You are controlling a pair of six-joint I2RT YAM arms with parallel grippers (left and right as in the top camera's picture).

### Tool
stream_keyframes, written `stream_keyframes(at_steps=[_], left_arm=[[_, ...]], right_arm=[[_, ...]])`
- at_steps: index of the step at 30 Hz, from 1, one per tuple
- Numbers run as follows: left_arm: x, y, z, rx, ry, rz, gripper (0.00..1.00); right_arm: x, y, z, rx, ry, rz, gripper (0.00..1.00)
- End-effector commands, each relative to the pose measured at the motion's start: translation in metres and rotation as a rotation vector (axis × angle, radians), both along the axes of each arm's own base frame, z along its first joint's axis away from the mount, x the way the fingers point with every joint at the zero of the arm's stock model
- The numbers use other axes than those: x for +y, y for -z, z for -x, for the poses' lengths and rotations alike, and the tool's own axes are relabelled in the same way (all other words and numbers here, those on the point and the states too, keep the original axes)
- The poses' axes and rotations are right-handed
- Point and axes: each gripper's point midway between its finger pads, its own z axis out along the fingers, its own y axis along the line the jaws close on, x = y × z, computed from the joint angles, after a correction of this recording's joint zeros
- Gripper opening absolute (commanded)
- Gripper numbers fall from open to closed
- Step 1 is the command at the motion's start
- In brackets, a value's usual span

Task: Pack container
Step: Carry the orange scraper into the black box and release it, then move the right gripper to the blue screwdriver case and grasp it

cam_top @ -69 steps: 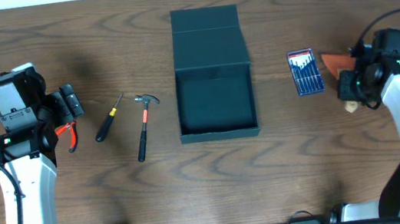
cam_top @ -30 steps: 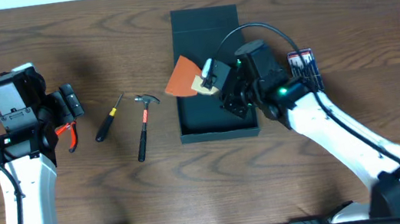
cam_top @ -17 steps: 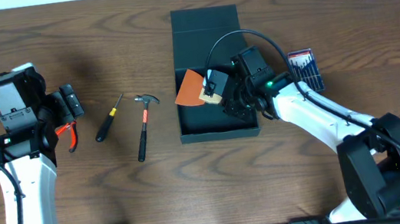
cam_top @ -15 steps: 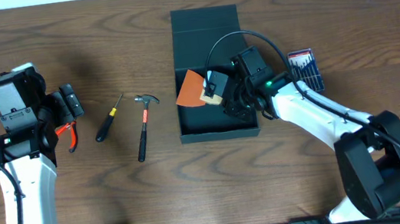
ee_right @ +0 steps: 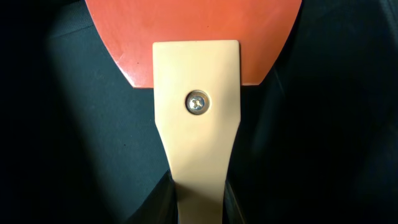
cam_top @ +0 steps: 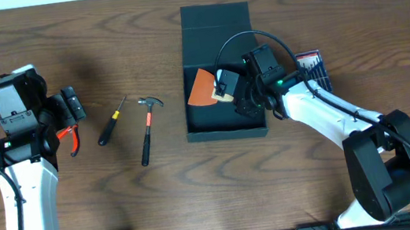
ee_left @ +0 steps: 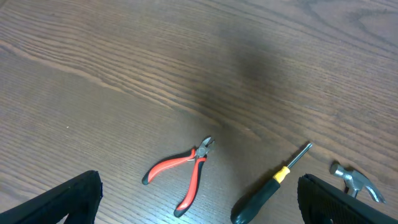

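A: Count, left to right?
B: One pliers, one screwdriver, one hammer, one container, one scraper, one bit set.
A: Container against the fingers?
B: Middle of the surface, lid open. Well apart from left fingers; right fingers over its tray.
A: Fingers?
B: Left spread wide, holding nothing, above the pliers. Right pinched narrow on the scraper handle, blade over the tray.

In the right wrist view the orange blade of the scraper is cut off by the top edge, and its handle end by the bottom edge. In the left wrist view the hammer is cut off at the lower right, only its head being seen. In the overhead view the screwdriver set is partly covered by the right arm.
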Motion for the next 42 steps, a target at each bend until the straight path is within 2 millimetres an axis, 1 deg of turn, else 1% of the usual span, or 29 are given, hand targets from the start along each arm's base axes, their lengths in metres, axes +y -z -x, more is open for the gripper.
stream_keyframes(at_steps=[1, 2, 3, 4, 5, 9, 11, 14, 17, 19, 21, 23, 25, 26, 28, 30, 32, 35, 38, 41, 42], left_arm=[[0.003, -0.003, -0.002, -0.003, 0.0, -0.007, 0.98], [0.003, -0.003, -0.002, -0.003, 0.0, -0.007, 0.98], [0.003, -0.003, -0.002, -0.004, 0.0, -0.007, 0.98], [0.003, -0.003, -0.002, -0.003, 0.0, -0.007, 0.98], [0.003, -0.003, -0.002, -0.004, 0.0, -0.007, 0.98], [0.003, -0.003, -0.002, -0.003, 0.0, -0.007, 0.98], [0.003, -0.003, -0.002, -0.003, 0.0, -0.007, 0.98], [0.003, -0.003, -0.002, -0.003, 0.0, -0.007, 0.98], [0.003, -0.003, -0.002, -0.003, 0.0, -0.007, 0.99], [0.003, -0.003, -0.002, -0.004, 0.0, -0.007, 0.98], [0.003, -0.003, -0.002, -0.003, 0.0, -0.007, 0.98], [0.003, -0.003, -0.002, -0.003, 0.0, -0.007, 0.98], [0.003, -0.003, -0.002, -0.004, 0.0, -0.007, 0.98], [0.003, -0.003, -0.002, -0.003, 0.0, -0.007, 0.98], [0.003, -0.003, -0.002, -0.003, 0.0, -0.007, 0.99], [0.003, -0.003, -0.002, -0.003, 0.0, -0.007, 0.98], [0.003, -0.003, -0.002, -0.003, 0.0, -0.007, 0.98], [0.003, -0.003, -0.002, -0.003, 0.0, -0.007, 0.98], [0.003, -0.003, -0.002, -0.004, 0.0, -0.007, 0.98], [0.003, -0.003, -0.002, -0.003, 0.0, -0.007, 0.98], [0.003, -0.003, -0.002, -0.003, 0.0, -0.007, 0.98]], right_arm=[[0.002, -0.004, -0.005, -0.021, -0.005, 0.001, 0.12], [0.003, -0.005, -0.006, -0.021, -0.001, -0.003, 0.29], [0.005, -0.007, -0.007, -0.022, 0.006, -0.009, 0.39], [0.006, -0.009, -0.008, -0.024, 0.014, -0.016, 0.63], [0.008, -0.013, -0.01, -0.028, 0.02, -0.023, 0.99], [0.019, -0.028, -0.014, -0.049, 0.036, -0.052, 0.99], [0.024, -0.039, -0.017, -0.053, 0.071, -0.082, 0.99], [0.029, -0.064, -0.022, -0.044, 0.177, -0.16, 0.99], [0.026, -0.097, -0.024, -0.031, 0.296, -0.244, 0.99], [0.018, -0.123, -0.025, -0.036, 0.368, -0.297, 0.99], [0.002, -0.147, -0.026, -0.056, 0.437, -0.345, 0.99], [-0.02, -0.165, -0.027, -0.074, 0.509, -0.375, 0.99], [-0.052, -0.173, -0.028, -0.072, 0.623, -0.39, 0.91], [-0.07, -0.173, -0.028, -0.06, 0.691, -0.392, 0.89], [-0.111, -0.164, -0.026, -0.015, 0.854, -0.374, 0.88], [-0.146, -0.147, -0.021, 0.045, 0.992, -0.347, 0.9], [-0.173, -0.127, -0.013, 0.119, 1.101, -0.317, 0.91], [-0.196, -0.095, -0.005, 0.219, 1.203, -0.275, 0.95], [-0.208, -0.065, -0.002, 0.299, 1.247, -0.226, 0.96], [-0.224, -0.036, -0.003, 0.327, 1.301, -0.14, 0.99], [-0.227, -0.03, -0.003, 0.328, 1.312, -0.12, 0.99]])
